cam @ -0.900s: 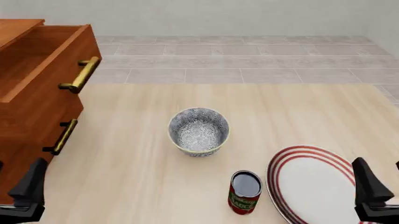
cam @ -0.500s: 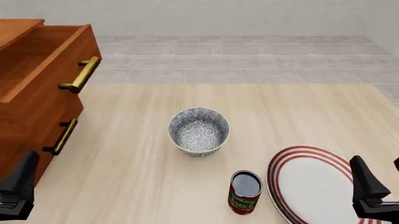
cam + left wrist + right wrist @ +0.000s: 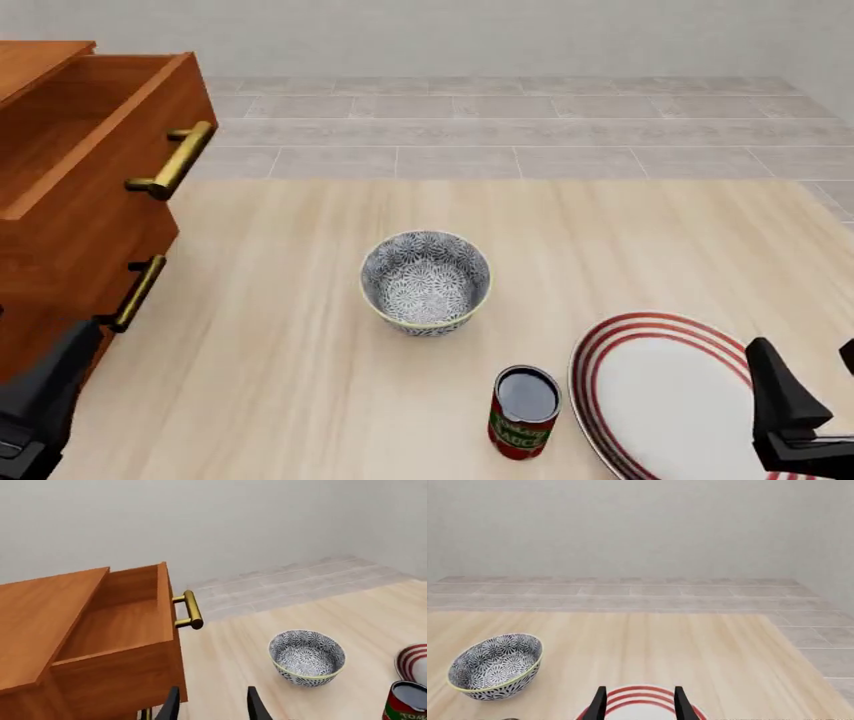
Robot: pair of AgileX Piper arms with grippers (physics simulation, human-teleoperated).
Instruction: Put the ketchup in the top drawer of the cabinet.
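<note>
Nearest the camera, at the worktop's (image 3: 267, 330) near edge, both hands are partly in frame. Left hand (image 3: 212, 706): fingers parted, nothing between them. Right hand (image 3: 639, 702): fingers likewise parted and empty.

Below and just ahead of the right hand lies the plate (image 3: 667, 395), white with red rings, flat on the worktop. Its ringed rim shows between that hand's fingers in the right wrist view.

Immediately to the inner side of the right hand, beside the plate, stands the ketchup (image 3: 525, 411). It is upright on the worktop, red and green label outward, dark top uppermost. It is close to the plate's rim; contact cannot be confirmed. No hand touches it. It sits well apart from the left hand, across the near half of the worktop.

Further forward, between the two hands, sits the bowl (image 3: 426, 281), blue-white patterned, upright, apart from the can.

Ahead of the left hand, on its outer side, stands the cabinet (image 3: 54, 270). Its top drawer (image 3: 120, 625) is pulled out, interior visible and bare. The brass handle (image 3: 174, 160) projects from the drawer front. A lower handle (image 3: 134, 293) sits on the closed front beneath.

Beyond the worktop: tiled floor (image 3: 507, 125), then a plain wall.
</note>
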